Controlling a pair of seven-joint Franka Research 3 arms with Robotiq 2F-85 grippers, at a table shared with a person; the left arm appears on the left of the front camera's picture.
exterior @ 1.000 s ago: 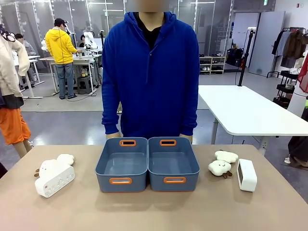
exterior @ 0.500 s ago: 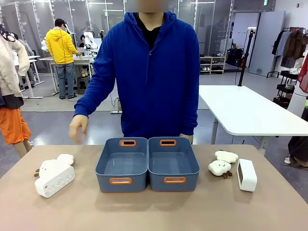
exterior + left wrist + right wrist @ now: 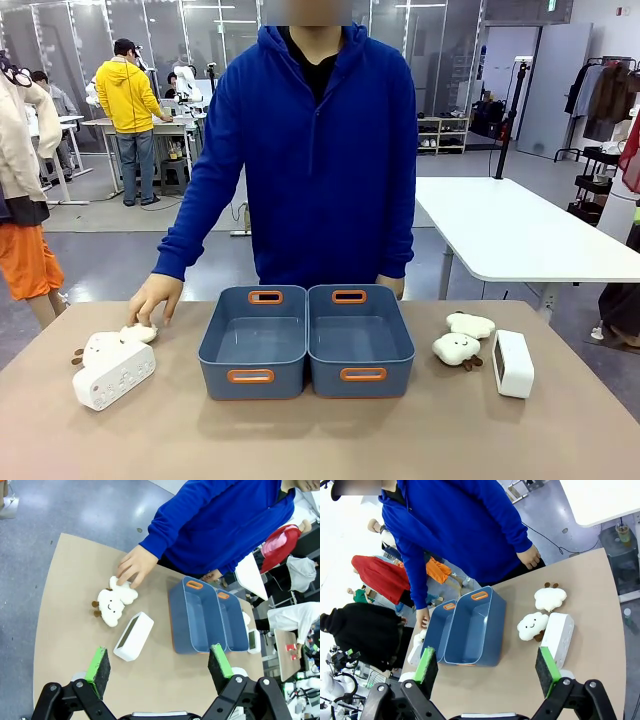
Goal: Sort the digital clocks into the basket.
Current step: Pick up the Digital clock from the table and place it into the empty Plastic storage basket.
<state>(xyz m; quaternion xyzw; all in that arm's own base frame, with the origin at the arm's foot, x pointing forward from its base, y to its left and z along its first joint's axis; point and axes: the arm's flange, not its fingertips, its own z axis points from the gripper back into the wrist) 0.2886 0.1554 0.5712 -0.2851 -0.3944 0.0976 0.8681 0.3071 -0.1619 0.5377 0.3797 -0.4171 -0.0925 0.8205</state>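
Touching the plush toy (image 3: 115,343) with open fingers, the person's hand (image 3: 155,297) sits near the left clock (image 3: 113,377); the right clock (image 3: 513,363) lies beside the two empty baskets (image 3: 212,338). The left gripper (image 3: 159,655) and right gripper (image 3: 486,655) hang wide open, so sorting looks not started. Next, I think, one gripper must go down and close on a clock.

Smooth white plastic clocks (image 3: 113,376), matt plastic baskets (image 3: 280,383), plush toys (image 3: 457,348)
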